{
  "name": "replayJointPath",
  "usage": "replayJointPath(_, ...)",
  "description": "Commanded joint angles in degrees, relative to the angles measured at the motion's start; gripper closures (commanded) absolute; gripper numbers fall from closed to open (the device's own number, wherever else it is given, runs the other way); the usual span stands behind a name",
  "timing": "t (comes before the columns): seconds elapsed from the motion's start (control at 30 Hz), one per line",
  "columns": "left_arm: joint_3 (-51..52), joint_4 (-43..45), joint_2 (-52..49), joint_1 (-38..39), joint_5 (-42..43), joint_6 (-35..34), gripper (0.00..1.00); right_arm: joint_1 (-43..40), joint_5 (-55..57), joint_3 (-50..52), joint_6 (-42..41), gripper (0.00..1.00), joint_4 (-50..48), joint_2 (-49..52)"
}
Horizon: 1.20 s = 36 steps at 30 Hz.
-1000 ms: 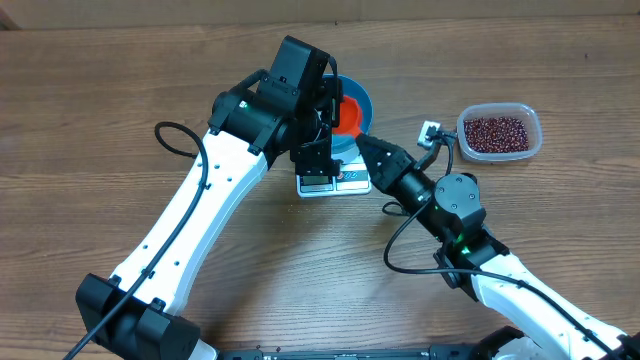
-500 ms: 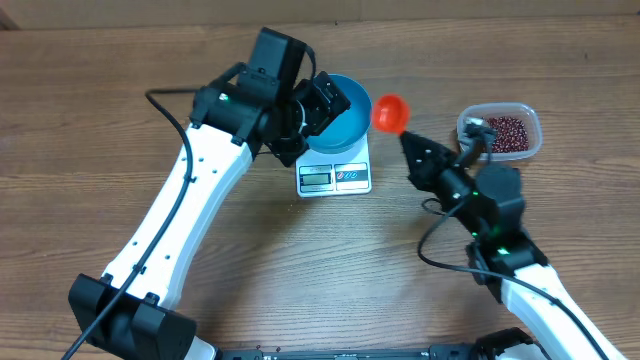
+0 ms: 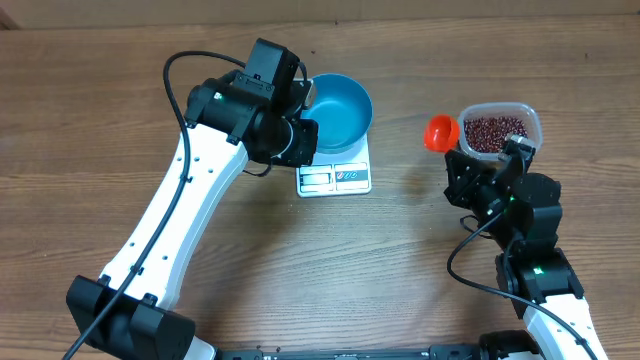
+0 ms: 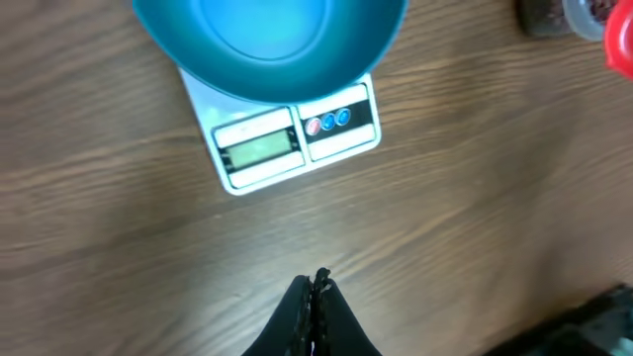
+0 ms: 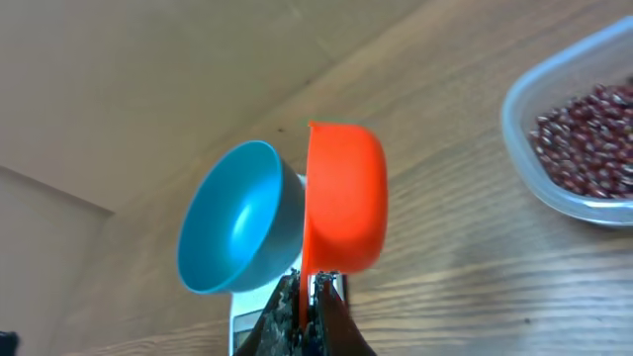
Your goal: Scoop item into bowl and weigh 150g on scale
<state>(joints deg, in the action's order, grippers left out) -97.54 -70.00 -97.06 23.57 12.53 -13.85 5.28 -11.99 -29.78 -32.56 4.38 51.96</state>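
Orange scoop [image 5: 341, 203] is held by its handle in the right hand [image 5: 309, 289], whose jaws are closed tight on it. From overhead the cup seems empty, but the view is small.

Seen from overhead, the clear tub [image 3: 537, 138] w/ the beans [image 3: 497, 131] sits at approx. 3 o'clock from the blue bowl [image 3: 340, 105], well apart. The scoop is just beside the tub rim, at its 9 o'clock. The bowl stands on the white scale [image 3: 334, 178] and looks empty inside. The display is too blurred to read.

Left hand [image 4: 315, 295] is fully closed w/ nothing in it. It is near the bowl at about 8 o'clock, above the bare surface [image 4: 119, 257].

Step in hand, in my judgement: bring the closed left hand to the scale's buttons. To fill the scoop well after that:
- Tip the cup mouth down into the heap and push in low.
- Level the cup before lifting, so no beans roll off on the way to the bowl.
- Take modest loads, esp. near the target weight.
- Left hand should not touch bowl or scale during weighing, otherwise the reading is false.
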Motion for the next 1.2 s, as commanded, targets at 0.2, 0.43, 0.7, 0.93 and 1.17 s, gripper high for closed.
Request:
replayJointPath(0.2,-0.3,3.4,1.9,4.9,-11.7,4.8,0.96,-0.3,5.0,-0.6,2.6,0.96,3.1,-0.6)
replayJointPath(0.43,9.1,13.9,1.9,12.2,-15.9,8.1,0.95,-0.5,6.4,-0.6,2.6,0.96,3.6,-0.6)
replayJointPath(0.7,24.1,31.8,1.9,13.4,-15.5,8.1,0.96,-0.5,7.1,-0.6,2.6,0.96,4.1,-0.5)
replayJointPath(0.93,32.7,42.3,1.7,14.1,-15.5,9.2,0.96,-0.5,7.1,-0.6,2.6,0.96,4.1,-0.4)
replayJointPath(1.17,34.3,45.8,0.6,14.3,-15.5,9.7,0.96,-0.5,7.1,-0.6,2.6,0.96,4.3,-0.4)
